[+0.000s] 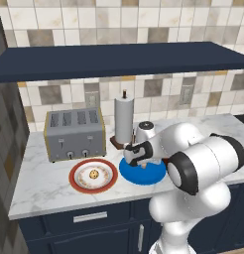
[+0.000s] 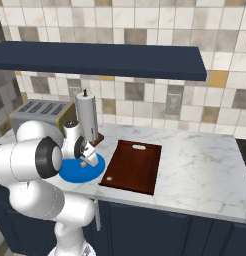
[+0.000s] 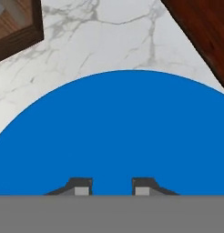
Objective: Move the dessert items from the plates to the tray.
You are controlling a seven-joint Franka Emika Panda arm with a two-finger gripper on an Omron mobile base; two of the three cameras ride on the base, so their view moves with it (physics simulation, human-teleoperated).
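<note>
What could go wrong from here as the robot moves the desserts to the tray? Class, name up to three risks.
1. The gripper sits low over the blue plate, yet the hand view shows no pale cube between its tips, so it may close on nothing or nudge the cube.
2. The paper towel holder stands close behind the gripper; a lift could clip it.
3. The cookie lies flat, so it may be hard to pinch.

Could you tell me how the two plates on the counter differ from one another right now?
The blue plate is plain, while the white plate has a red-orange rim and a patterned centre. The white plate carries the round cookie and has nothing above it; the blue plate has the gripper over it, with a small tan piece at its tips. The white plate sits in front of the toaster, the blue one nearer the tray. Both are round, flat and similar in size.
</note>
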